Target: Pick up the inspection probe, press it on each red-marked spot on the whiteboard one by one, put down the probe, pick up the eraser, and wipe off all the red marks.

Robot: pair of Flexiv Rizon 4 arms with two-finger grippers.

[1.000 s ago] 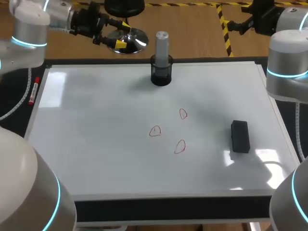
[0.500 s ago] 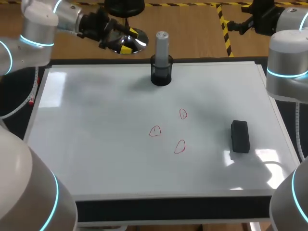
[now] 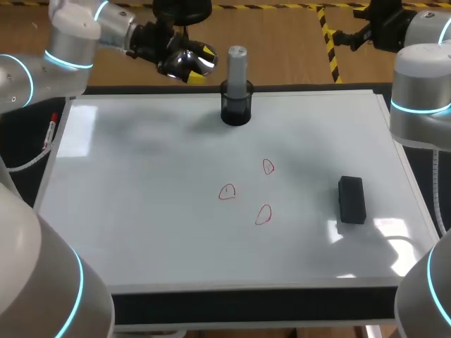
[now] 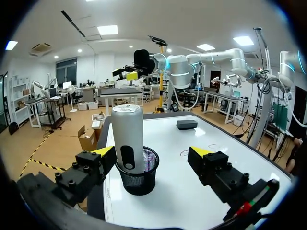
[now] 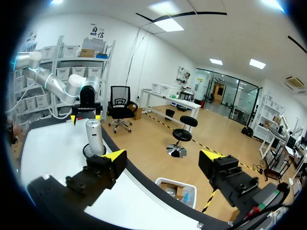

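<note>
Left tool (image 4: 152,152) is wide open with nothing in it, hanging off the far edge of the whiteboard (image 3: 141,211), beside the probe (image 3: 237,67) but apart from it. The probe stands upright in the black mesh cup (image 3: 236,109) at the far middle of the board. In the left wrist view it sits ahead of me, nearer one finger than the other. Right tool (image 5: 163,155) is also open and empty, parked out past the board's far right corner. Risks as I see them: closing from this offset, the near finger would hit first and tip the probe or shove the cup across the board. Gripping too low would catch the cup rim, and the cup looks light enough to lift with the probe. Later, the marks sit close together, so a sloppy press could land between two of them or smear one. Count: 1 probe, 1 cup, 1 eraser (image 3: 351,199) lying right of the marks, 3 red marks (image 3: 227,191) mid-board, 1 red marker (image 3: 51,130) on the tabletop at the board's left edge.
</note>
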